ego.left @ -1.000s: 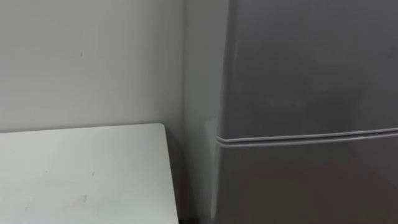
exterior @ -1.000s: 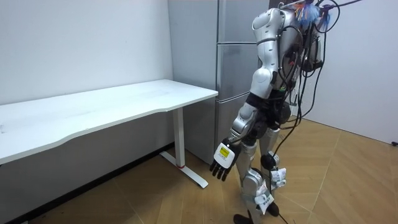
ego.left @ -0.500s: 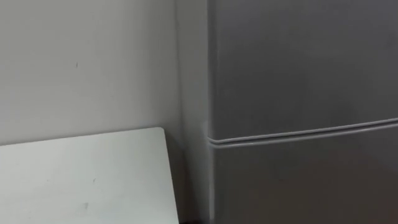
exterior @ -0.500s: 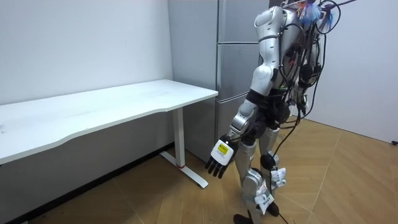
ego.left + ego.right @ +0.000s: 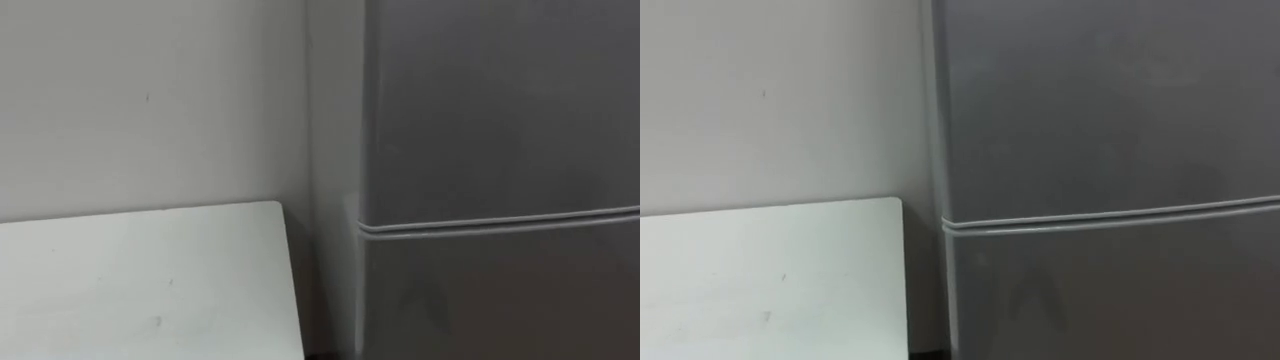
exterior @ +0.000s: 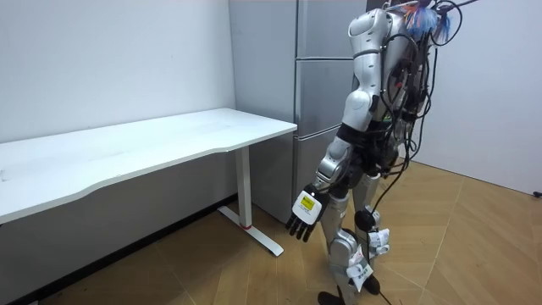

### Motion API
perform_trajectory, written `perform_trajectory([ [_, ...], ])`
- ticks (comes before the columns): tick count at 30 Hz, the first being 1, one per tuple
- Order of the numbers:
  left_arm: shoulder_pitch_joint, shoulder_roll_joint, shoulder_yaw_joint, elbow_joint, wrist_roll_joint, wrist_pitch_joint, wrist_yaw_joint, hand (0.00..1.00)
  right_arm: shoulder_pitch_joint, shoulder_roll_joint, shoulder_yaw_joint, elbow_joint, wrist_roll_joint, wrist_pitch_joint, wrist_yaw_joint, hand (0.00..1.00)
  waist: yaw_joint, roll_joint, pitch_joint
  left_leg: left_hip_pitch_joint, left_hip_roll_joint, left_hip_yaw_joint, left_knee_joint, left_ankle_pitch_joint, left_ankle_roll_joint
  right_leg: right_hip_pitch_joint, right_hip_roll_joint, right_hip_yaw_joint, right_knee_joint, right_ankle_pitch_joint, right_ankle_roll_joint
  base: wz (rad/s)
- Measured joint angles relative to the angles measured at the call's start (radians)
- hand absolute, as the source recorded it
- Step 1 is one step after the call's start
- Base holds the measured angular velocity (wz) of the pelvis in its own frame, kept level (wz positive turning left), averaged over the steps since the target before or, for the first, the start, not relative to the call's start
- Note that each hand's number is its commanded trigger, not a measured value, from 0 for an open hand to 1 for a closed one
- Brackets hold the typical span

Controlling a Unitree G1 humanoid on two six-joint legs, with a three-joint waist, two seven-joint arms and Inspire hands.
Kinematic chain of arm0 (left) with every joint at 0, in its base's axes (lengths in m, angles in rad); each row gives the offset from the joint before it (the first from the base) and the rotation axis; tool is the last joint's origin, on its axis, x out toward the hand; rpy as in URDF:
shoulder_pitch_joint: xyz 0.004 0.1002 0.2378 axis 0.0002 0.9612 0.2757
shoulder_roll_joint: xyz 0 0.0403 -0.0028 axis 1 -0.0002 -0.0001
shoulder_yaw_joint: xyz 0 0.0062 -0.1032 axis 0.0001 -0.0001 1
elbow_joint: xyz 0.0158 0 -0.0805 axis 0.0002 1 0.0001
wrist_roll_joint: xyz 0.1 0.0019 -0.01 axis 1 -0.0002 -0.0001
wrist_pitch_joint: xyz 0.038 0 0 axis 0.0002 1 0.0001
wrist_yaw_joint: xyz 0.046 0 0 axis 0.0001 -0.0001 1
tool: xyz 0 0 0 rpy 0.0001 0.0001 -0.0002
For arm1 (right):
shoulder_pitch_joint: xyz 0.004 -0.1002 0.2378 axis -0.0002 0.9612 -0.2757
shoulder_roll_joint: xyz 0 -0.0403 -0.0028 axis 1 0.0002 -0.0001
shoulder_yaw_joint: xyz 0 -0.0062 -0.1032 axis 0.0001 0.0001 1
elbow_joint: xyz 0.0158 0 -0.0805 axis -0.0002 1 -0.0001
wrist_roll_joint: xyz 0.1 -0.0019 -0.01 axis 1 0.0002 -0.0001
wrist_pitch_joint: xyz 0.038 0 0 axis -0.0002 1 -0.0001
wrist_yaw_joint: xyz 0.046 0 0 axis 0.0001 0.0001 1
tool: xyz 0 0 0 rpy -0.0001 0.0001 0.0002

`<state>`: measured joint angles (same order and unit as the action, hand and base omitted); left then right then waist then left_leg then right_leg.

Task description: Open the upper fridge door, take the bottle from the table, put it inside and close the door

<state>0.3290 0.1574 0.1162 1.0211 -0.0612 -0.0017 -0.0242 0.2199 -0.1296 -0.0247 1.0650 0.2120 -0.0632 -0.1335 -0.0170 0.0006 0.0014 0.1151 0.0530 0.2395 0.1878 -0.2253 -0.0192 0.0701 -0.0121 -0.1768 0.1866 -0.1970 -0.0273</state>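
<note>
I stand close in front of a tall grey fridge (image 5: 500,110), all its doors closed. A thin seam (image 5: 500,222) divides an upper door from the door below it (image 5: 500,300). In the room view the fridge (image 6: 320,93) rises by the wall corner, just ahead of me. My left hand (image 6: 303,213) hangs low beside my thigh, on the room view's left. Its fingers are straight and relaxed, pointing down, and hold nothing.
A long white table (image 6: 144,144) stands along the wall on my left; its corner (image 5: 200,270) comes close to the fridge's side. A narrow dark gap (image 5: 320,290) separates table and fridge. Wooden floor (image 6: 457,246) stretches behind me.
The eye view swung slightly left and back right, which is the camera's own shift. My left hand swayed a little at my side. The fridge doors stayed closed.
</note>
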Motion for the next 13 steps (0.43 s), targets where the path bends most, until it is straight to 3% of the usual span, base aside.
perform_trajectory([
  [5,-0.024,-0.004,-0.02,0.0,0.015,-0.001,0.015,0.0,-0.04,0.0,0.047,0.008,-0.056,-0.001,0.082,0.0,0.015,0.006,0.0023,-0.01,-0.002,-0.016,0.001,0.0,0.0,-0.001,-0.002,-0.017,-0.001,-0.001,-0.001,0.11],
  [13,-0.022,-0.011,-0.023,0.001,0.015,-0.003,0.036,0.0,-0.044,0.0,0.04,0.054,-0.052,-0.008,0.122,0.0,0.02,0.004,0.0022,-0.015,-0.007,-0.034,0.003,0.0,0.0,0.017,-0.004,-0.028,-0.016,-0.001,0.001,0.06],
])
